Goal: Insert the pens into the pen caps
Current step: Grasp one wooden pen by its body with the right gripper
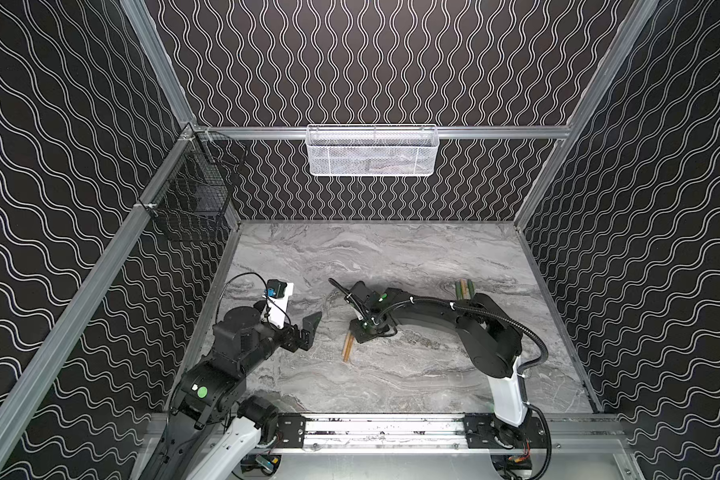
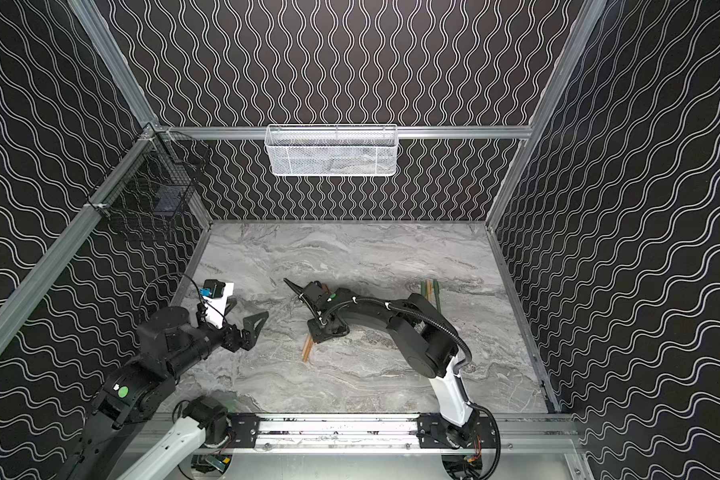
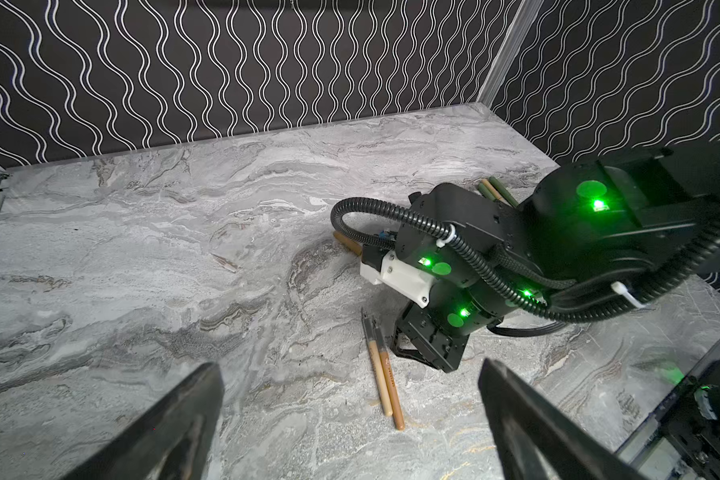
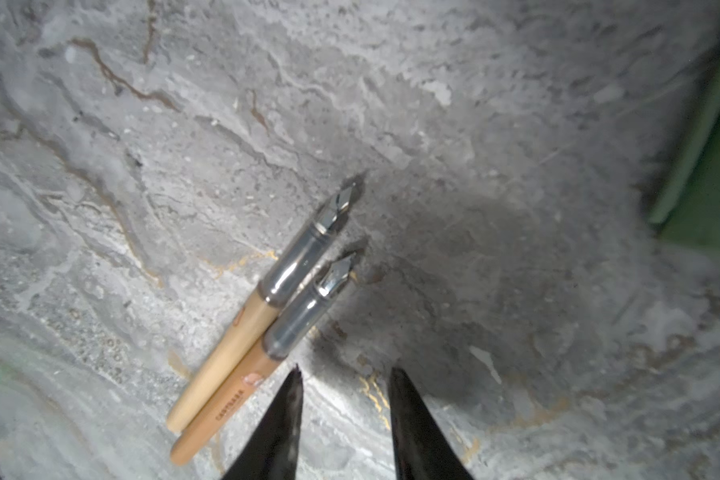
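Two tan-orange pens [image 4: 242,353] lie side by side on the marble table [image 1: 412,374], uncapped, with their silver nib sections bare. They show in both top views [image 1: 347,347] [image 2: 307,350] and in the left wrist view [image 3: 384,374]. My right gripper [image 4: 345,374] points down just beside them, open by a narrow gap with only table between its fingers. One of its fingertips [image 4: 295,376] is close to the darker pen. My left gripper [image 3: 350,368] hovers wide open and empty at the left [image 1: 308,329]. Three more sticks, green and tan [image 1: 464,287], lie behind the right arm. One tan piece shows only in part.
A tan piece pokes out from under the right wrist; I cannot tell what it is. A blurred green shape [image 4: 703,166] fills one edge of the right wrist view. A white mesh basket [image 1: 371,151] and a black wire basket [image 1: 192,199] hang on the walls.
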Robot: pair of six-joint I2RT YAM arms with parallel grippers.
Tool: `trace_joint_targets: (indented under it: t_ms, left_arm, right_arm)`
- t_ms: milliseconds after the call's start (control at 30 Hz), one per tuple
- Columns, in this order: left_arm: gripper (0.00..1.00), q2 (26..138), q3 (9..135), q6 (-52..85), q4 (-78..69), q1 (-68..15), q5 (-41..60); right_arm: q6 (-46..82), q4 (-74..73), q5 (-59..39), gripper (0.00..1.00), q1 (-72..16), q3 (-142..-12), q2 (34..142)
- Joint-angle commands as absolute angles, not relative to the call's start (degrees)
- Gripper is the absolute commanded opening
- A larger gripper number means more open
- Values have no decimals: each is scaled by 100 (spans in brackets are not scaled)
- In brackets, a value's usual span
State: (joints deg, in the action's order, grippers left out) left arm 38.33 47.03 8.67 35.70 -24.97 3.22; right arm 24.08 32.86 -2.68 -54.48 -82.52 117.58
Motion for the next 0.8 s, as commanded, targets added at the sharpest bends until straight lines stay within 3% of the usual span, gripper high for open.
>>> trace_joint_targets:
  t_ms: [0,300,767]
  left_arm:
    - [99,3836,4693,809,3416,-2485,303]
    - [99,3807,4694,801,3406,-2480,297]
    - [99,3763,4694,782,3407,-2473,296]
  right_arm:
    - [2438,3111,-636,38,-5453,-8241,11637]
    - [2514,2983,-915,38,-5451,-8327,11702]
    - [2540,3248,-493,36,-5558,-8386,11910]
